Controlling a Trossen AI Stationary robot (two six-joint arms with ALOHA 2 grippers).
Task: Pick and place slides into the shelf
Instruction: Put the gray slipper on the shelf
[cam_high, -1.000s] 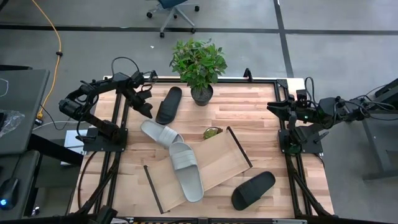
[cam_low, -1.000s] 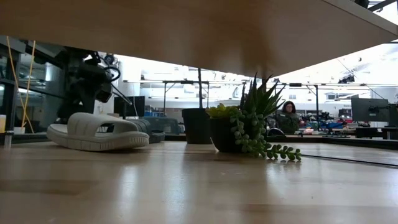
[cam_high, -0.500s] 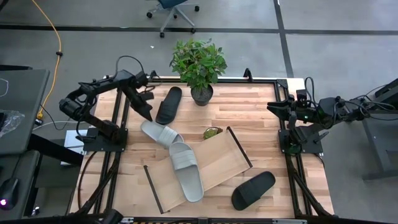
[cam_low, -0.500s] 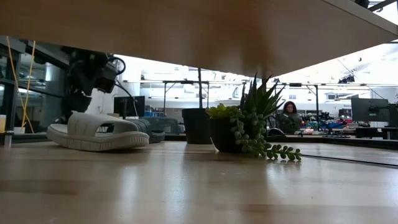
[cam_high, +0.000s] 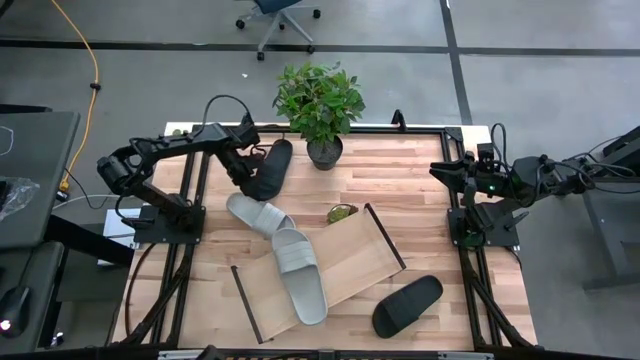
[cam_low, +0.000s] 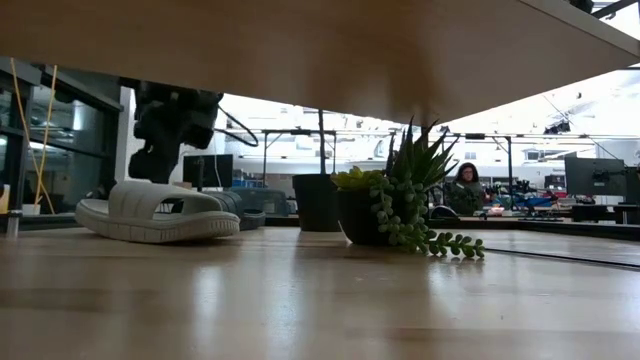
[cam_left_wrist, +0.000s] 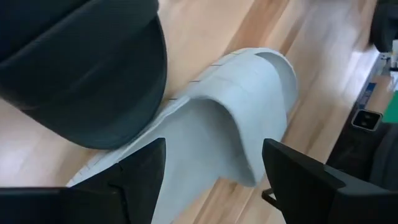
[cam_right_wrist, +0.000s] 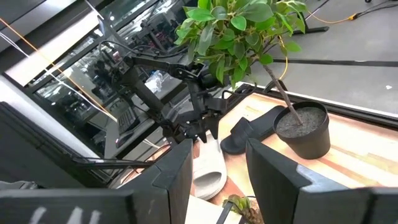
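The shelf lies askew at the table's middle with a light grey slide resting sole-down across its left part. A second grey slide lies on the table by the shelf's far left corner. One black slide lies at the far left and another black slide near the front right. My left gripper hovers open between the far black slide and the second grey slide; in the left wrist view that grey slide shows between its fingers, below them. My right gripper waits open, raised at the right edge.
A potted plant stands at the far edge, right of the far black slide. A small succulent sits by the shelf's far corner. Dark frame rails run along both table sides. A person sits far behind the table.
My left gripper has swung a little toward the right and the front, rolling a little, and now hangs beside the far black slide, over the grey slide's far end. The slides and the shelf have not moved.
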